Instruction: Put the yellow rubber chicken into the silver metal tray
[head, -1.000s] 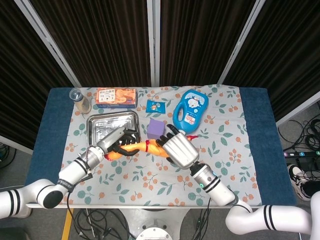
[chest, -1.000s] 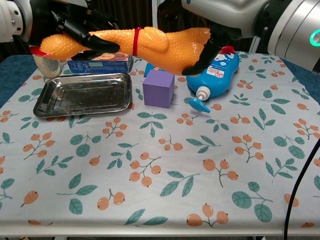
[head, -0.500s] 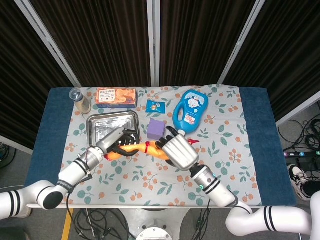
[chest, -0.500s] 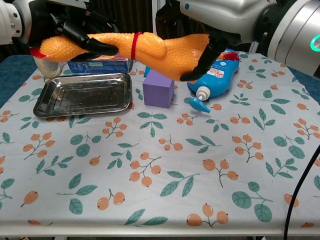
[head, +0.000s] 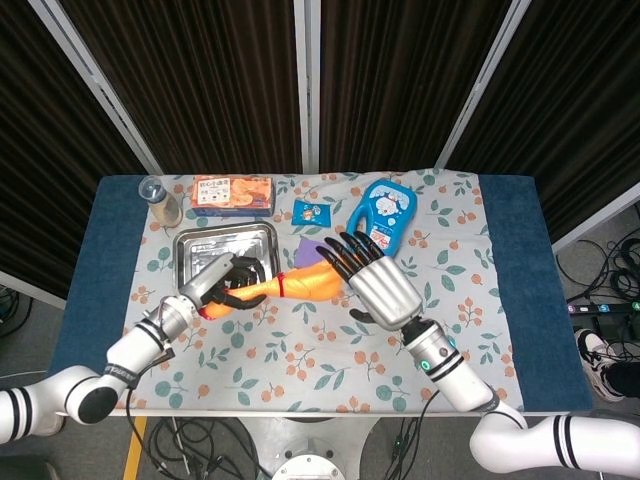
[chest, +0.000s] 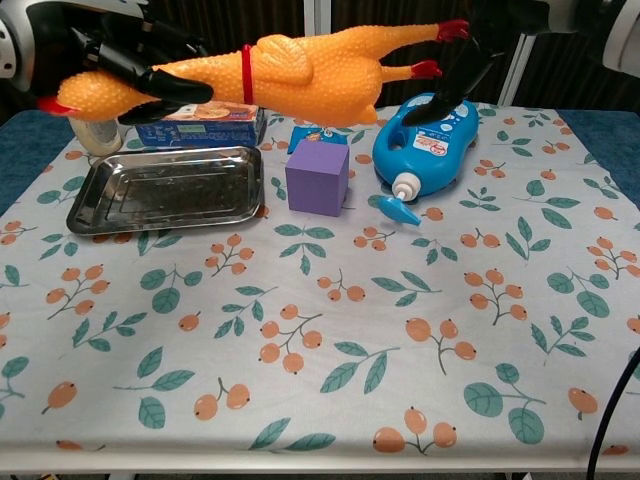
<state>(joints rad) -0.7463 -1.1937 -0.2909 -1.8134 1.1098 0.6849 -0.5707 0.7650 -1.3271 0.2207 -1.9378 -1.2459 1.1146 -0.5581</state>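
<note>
The yellow rubber chicken (chest: 300, 65) with a red neck band hangs in the air above the table, head to the left and red feet to the right. My left hand (chest: 130, 50) grips its neck and head end. In the head view the chicken (head: 300, 283) lies across the front right corner of the silver metal tray (head: 215, 248), with my left hand (head: 215, 285) near the tray's front edge. My right hand (head: 375, 285) is off the chicken with fingers spread beside its tail end; its dark fingers (chest: 480, 50) and part of its wrist show in the chest view. The tray (chest: 165, 190) holds nothing.
A purple cube (chest: 317, 178) stands right of the tray, and a blue bottle (chest: 430, 140) lies beyond it. Behind the tray are a snack box (head: 232, 192), a small jar (head: 160, 200) and a blue packet (head: 310, 210). The floral cloth ends at the front table edge.
My right hand has let go of the chicken's body and drawn back with fingers spread. The chicken, now held only by my left hand, has shifted slightly left.
</note>
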